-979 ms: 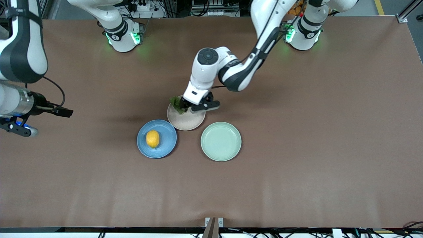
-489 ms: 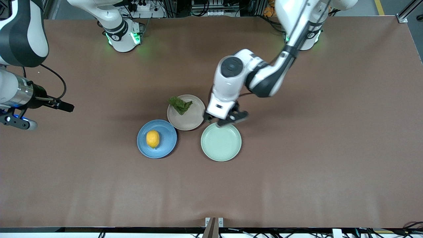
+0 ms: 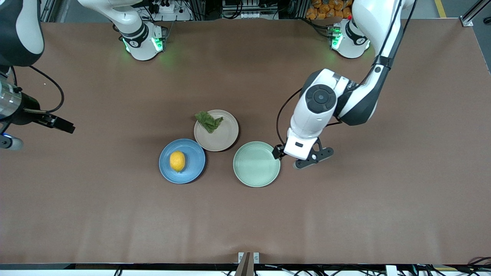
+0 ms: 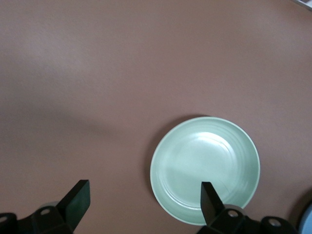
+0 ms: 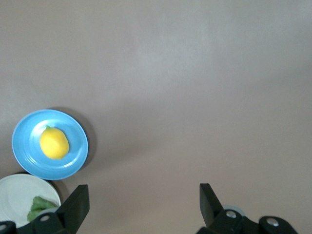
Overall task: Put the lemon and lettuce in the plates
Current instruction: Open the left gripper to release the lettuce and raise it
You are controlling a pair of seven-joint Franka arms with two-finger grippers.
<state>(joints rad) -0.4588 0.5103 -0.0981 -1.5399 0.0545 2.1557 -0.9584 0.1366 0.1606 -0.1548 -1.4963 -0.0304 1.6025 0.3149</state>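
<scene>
The small yellow oval lemon (image 3: 177, 161) sits in the round blue plate (image 3: 191, 172). The crinkly dark green lettuce (image 3: 208, 121) lies in the beige-pink plate (image 3: 226, 138). Both hands are open and empty: the left hand (image 3: 303, 160) hangs beside the pale green plate (image 3: 256, 172), the right hand (image 5: 141, 207) waits over the counter (image 3: 383, 191). Lift away slowly.

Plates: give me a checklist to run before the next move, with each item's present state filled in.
1. Lemon in the blue plate: ok.
2. Lettuce in the beige-pink plate, partly over its rim: ok.
3. Left gripper open, holding nothing, over the table beside the mint-green plate: ok.
4. Right gripper open, holding nothing, at the right arm's end of the table: ok.
5. Mint-green plate holds nothing: ok.
</scene>
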